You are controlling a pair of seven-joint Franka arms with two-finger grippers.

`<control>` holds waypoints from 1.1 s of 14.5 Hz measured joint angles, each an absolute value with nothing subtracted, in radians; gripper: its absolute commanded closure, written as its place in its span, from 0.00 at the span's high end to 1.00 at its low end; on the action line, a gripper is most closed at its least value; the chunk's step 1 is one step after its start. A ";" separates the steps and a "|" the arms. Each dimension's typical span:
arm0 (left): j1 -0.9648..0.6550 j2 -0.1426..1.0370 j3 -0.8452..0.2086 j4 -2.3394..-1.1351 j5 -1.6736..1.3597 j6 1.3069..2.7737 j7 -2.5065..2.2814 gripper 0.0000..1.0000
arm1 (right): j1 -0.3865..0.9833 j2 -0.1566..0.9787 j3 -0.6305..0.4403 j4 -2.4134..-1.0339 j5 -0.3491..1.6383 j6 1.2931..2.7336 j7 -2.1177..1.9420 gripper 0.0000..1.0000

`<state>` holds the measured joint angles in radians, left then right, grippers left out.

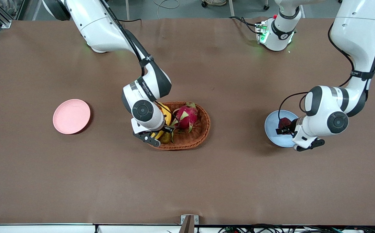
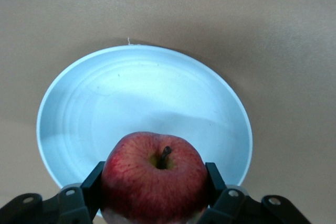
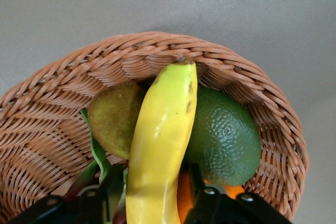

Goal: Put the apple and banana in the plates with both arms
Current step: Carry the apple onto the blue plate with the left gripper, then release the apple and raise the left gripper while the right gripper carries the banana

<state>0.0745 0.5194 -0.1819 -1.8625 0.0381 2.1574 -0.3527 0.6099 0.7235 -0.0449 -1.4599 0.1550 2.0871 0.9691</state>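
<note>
Over the blue plate [image 2: 79, 98], the apple [image 2: 155, 182] sits clamped in the left gripper [image 2: 155, 192], apparently for release there. Inside the wicker basket [image 3: 47, 114], the right gripper [image 3: 152, 203] is closing around the banana [image 3: 160, 150], probably bound for the pink plate [image 1: 71, 116].

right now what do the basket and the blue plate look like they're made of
The basket looks like woven wicker or rattan: brown strands interlaced in rows, matte. The blue plate looks like smooth plastic or glazed ceramic, hard to say which: an even pale surface with a soft sheen and faint concentric rings.
</note>
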 measured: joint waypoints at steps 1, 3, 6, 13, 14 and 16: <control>0.082 0.531 -0.182 -1.862 0.038 2.180 -0.337 0.61 | 0.610 0.723 -0.044 -1.459 0.156 2.088 0.969 0.35; 0.101 0.557 -0.181 -1.863 0.038 2.222 -0.309 0.83 | 0.610 0.723 -0.043 -1.456 0.157 2.088 0.965 0.28; 0.107 0.581 -0.182 -1.861 0.038 2.252 -0.301 1.00 | 0.610 0.723 -0.044 -1.449 0.157 2.086 0.947 0.25; 0.100 0.531 -0.213 -1.816 0.038 2.250 -0.305 1.00 | 0.508 0.667 -0.068 -1.341 0.156 1.821 0.760 0.23; 0.099 0.506 -0.220 -1.803 0.038 2.234 -0.306 1.00 | 0.458 0.646 -0.071 -1.335 0.156 1.772 0.678 0.22; 0.100 0.450 -0.244 -1.761 0.037 2.195 -0.312 1.00 | 0.350 0.606 -0.076 -1.335 0.155 1.700 0.519 0.22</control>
<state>0.0995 0.4498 -0.2439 -1.7612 0.0372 2.1949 -0.3119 0.3502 0.6055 -0.0757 -1.3352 0.1552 1.6999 0.5190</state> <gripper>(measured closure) 0.000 0.617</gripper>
